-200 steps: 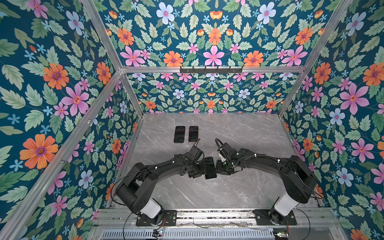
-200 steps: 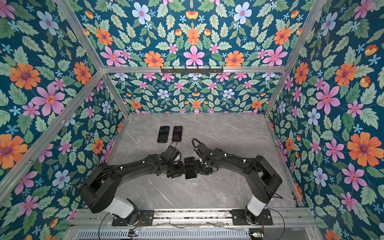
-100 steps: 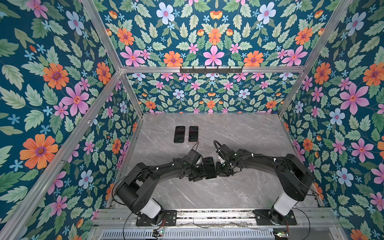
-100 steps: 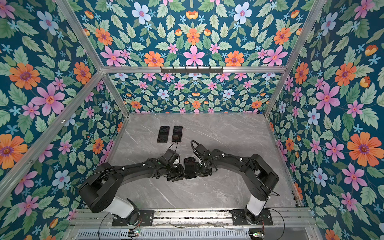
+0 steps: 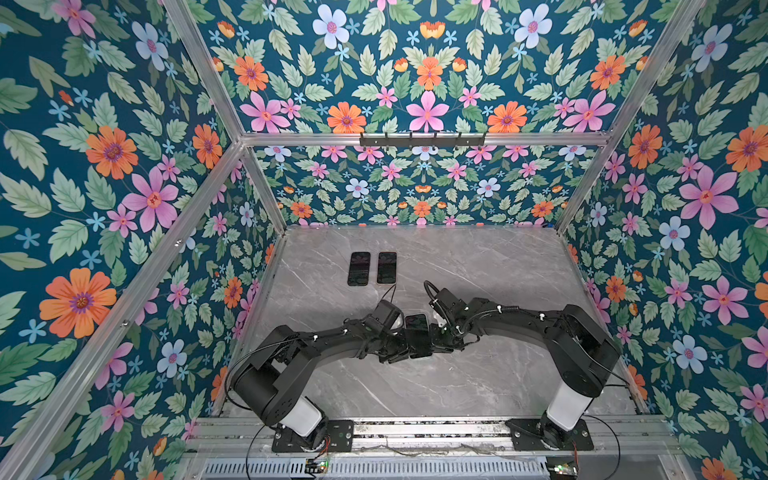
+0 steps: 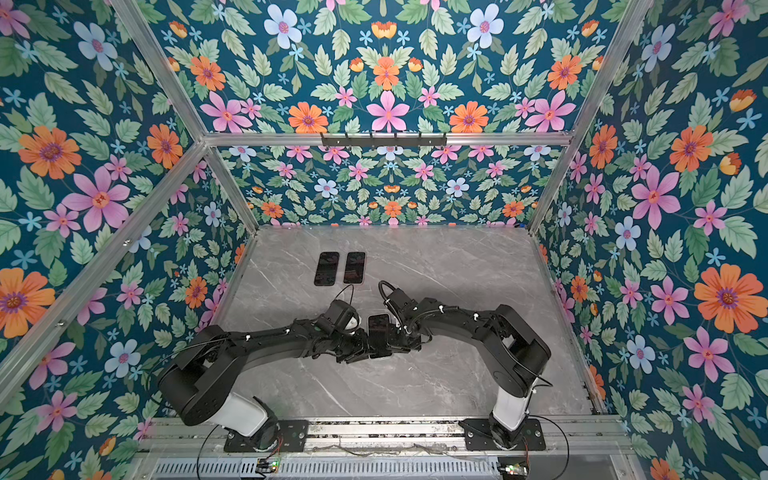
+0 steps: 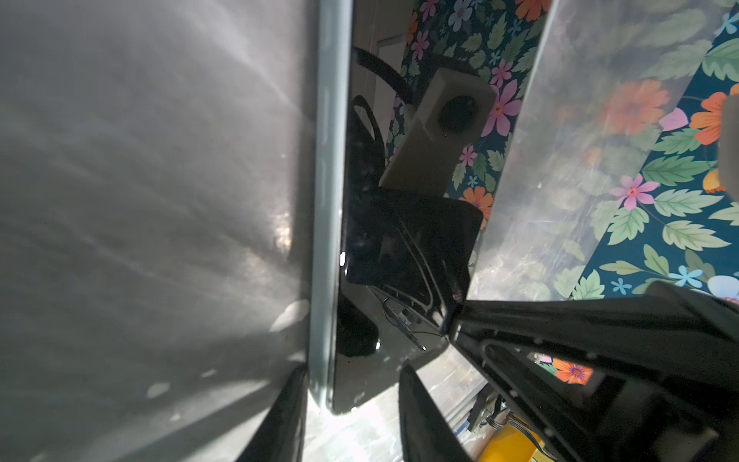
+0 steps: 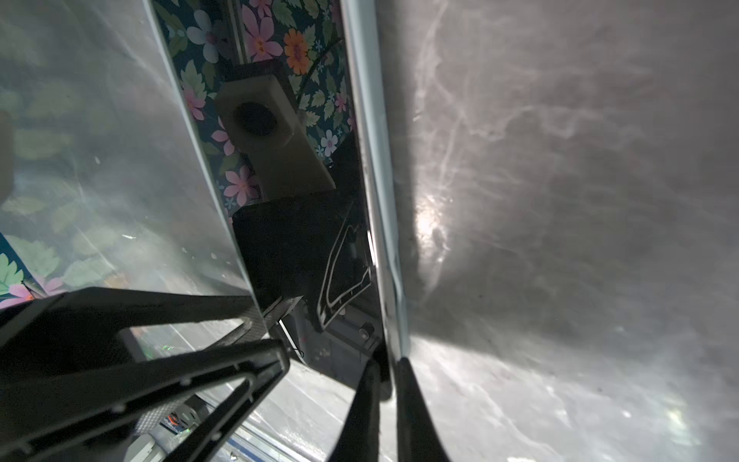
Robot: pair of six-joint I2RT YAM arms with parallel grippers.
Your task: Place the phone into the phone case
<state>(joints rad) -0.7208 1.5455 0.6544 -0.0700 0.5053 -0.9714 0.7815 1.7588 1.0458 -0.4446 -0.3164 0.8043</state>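
jaws of the right gripper (image 8: pixel 388 362) are all but together, pinching the thin edge of the phone (image 5: pixel 417 332) across its thickness, so that claw has hold of it. the left gripper (image 7: pixel 348 372) stands part-way apart, one finger (image 7: pixel 288 412) against the phone's back by the pale rim (image 7: pixel 326 180), its partner standing off the dark face. i don't read that as a hold.

the phone sits right between the two claws in both top views, each arm reaching in from its own side and neither nearer than the other. its long axis runs from the front rail (image 5: pixel 415 430) toward the back wall (image 5: pixel 415 199), crosswise to the line joining the grippers, and both are at its nearer half. whether it is lifted clear of the table (image 5: pixel 415 395) or resting there i cannot tell.

the phone case i cannot pick out as a separate thing; the pale rim may be the case or the phone's own frame. well apart toward the back wall lie two dark flat slabs (image 5: pixel 358 268) side by side, untouched.
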